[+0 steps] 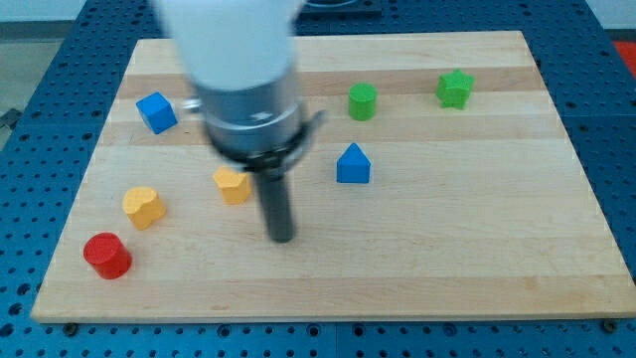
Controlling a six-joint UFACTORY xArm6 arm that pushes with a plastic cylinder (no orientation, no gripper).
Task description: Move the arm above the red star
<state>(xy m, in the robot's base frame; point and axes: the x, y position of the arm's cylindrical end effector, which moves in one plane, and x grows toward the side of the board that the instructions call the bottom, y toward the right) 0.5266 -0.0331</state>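
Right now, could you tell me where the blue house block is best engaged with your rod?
I cannot grip, only push. I would press my tip low on the flat view-left wall of the blue house block; the tip already sits to its lower left.

My tip (282, 237) just right-below yellow block (232, 184).

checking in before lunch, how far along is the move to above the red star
Done: my tip has moved from beside the red cylinder toward the red star. In hand: my tip is moving over bare board right of the yellow block, lower-left of the blue house block. Left: reaching above the red star, which the arm hides from view.
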